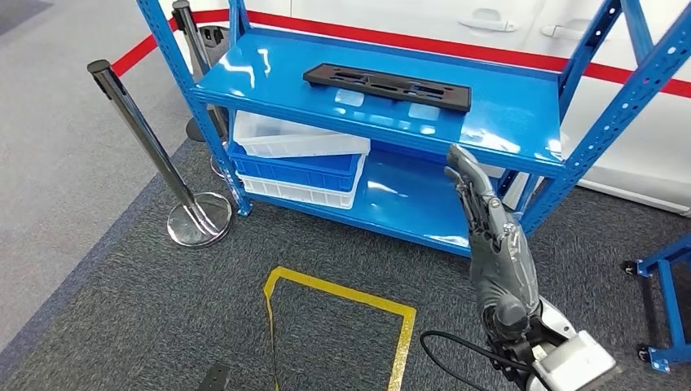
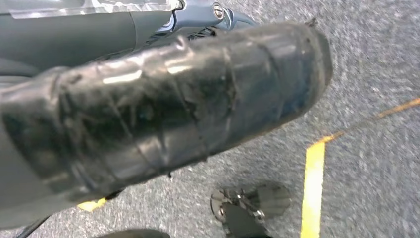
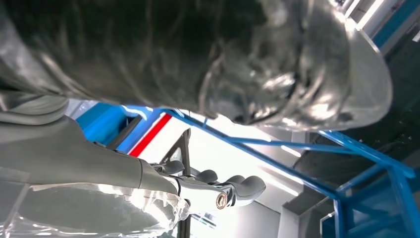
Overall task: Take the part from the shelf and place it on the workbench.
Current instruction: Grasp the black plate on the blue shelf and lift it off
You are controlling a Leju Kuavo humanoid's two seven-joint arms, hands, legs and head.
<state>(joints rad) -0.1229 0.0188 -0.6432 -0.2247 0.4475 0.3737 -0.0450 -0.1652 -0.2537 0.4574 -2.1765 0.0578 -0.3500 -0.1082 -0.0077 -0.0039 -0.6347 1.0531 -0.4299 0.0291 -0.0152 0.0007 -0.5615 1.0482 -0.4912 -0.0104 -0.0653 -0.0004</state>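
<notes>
Stacked white and blue bins (image 1: 297,160) sit on the lower level of the blue rack. A chrome stanchion (image 1: 155,155) stands on grey carpet (image 1: 122,309) beside yellow floor tape (image 1: 403,338); a red stripe (image 1: 456,45) runs behind.

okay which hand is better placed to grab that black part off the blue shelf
Right. The right hand is raised, holding nothing, in front of the blue shelf just below the black part. The left hand hangs over the floor.

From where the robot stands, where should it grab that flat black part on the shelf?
Probably its near long edge, at the right end: the black part lies flat on the top shelf, and the raised right hand is nearest there.
</notes>
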